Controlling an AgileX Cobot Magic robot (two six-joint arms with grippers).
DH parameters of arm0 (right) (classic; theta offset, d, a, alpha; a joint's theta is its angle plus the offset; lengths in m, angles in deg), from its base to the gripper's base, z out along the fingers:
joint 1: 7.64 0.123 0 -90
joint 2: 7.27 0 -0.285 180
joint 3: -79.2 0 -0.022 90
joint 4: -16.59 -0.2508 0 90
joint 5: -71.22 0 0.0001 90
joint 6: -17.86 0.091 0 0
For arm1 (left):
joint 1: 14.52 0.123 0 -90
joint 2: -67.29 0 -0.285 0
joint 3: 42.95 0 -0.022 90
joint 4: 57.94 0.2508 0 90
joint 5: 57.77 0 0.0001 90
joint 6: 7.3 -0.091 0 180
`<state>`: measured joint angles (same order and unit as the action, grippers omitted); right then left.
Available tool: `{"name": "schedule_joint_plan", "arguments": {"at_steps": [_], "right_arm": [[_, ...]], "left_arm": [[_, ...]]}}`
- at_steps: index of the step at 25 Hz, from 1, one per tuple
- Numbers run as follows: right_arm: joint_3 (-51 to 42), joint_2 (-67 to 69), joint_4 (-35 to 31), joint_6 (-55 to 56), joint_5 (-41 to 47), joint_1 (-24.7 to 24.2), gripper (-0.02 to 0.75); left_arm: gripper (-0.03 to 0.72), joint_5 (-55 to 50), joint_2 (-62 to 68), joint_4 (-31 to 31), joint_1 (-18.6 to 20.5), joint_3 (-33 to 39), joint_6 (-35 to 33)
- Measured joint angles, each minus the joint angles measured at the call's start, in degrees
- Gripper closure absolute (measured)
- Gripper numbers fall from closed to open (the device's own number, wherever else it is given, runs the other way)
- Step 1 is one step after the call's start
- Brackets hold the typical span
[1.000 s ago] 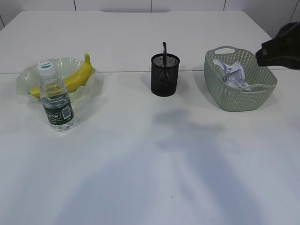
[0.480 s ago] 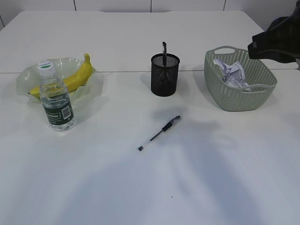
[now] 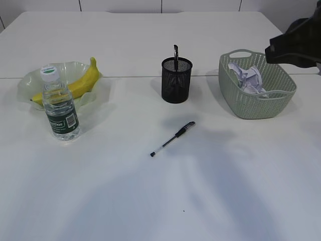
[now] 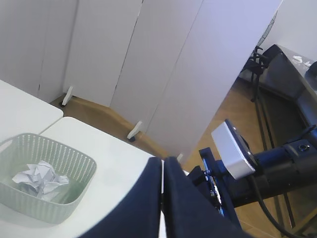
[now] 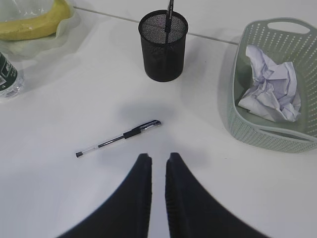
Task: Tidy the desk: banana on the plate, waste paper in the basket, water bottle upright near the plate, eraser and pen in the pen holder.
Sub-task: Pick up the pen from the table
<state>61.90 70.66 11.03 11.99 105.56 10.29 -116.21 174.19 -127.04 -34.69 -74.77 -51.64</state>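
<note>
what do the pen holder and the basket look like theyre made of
The pen holder looks like black metal mesh with a matte finish: light shows through its fine wire grid. The basket looks like moulded plastic, matte sage green, with regular punched holes and smooth cut-out handles. Neither material is certain from looks alone.

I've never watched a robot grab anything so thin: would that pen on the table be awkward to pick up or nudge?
Probably a bit. The pen is slim and lies flat on the smooth white table, so a tool has little to grip. Its round barrel would likely roll if pushed sideways, though the clip may stop it. It looks stiff and light, so it shouldn't bend.
</note>
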Motion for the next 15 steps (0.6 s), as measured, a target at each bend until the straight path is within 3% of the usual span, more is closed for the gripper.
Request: {"name": "schedule_joint_plan", "arguments": {"at_steps": [15], "right_arm": [[0.00, 0.00, -0.04, 0.00, 1.34, 0.00, 0.668]], "left_arm": [[0.699, 0.00, 0.00, 0.00, 0.00, 0.00, 0.00]]}}
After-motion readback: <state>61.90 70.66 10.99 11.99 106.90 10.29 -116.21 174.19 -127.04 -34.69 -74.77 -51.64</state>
